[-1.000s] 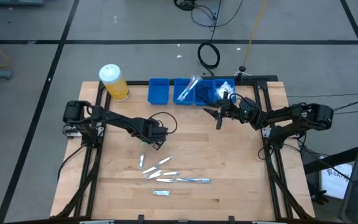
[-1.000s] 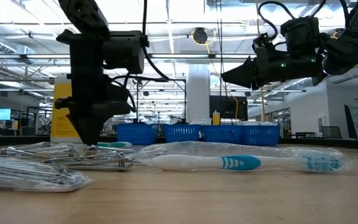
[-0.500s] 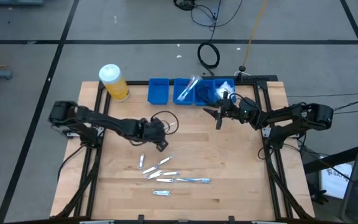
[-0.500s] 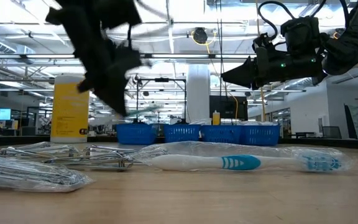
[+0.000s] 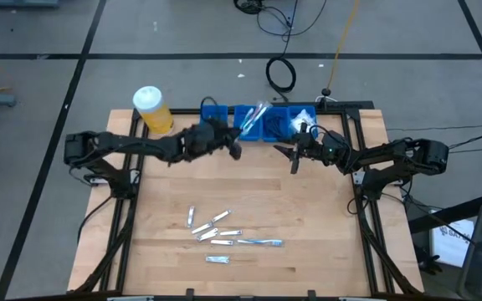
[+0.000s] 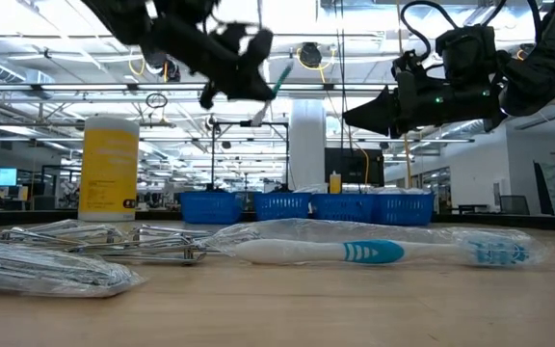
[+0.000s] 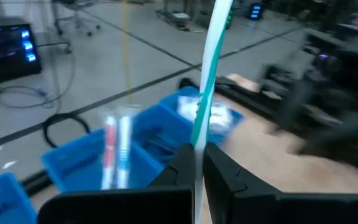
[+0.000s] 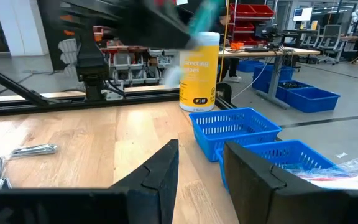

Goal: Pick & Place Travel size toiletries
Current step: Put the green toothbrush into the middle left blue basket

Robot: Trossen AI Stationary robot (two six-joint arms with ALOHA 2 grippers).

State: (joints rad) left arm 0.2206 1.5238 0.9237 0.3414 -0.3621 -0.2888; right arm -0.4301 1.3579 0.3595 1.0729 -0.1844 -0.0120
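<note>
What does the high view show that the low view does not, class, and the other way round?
Only the high view shows the blue compartment tray's open tops and contents, and each arm running back to its base at the table's sides.

Only the low view shows the wrapped toothbrush on the table close up, its teal markings clear, and the room behind.

Both show the left pincer shut on a teal-white toothbrush near the tray, the right pincer hovering, and the yellow white-capped jar.

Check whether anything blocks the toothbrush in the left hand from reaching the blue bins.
Nothing visible does. The left hand holds the toothbrush in the air at the blue bins; the right hand waits off to the side.
</note>
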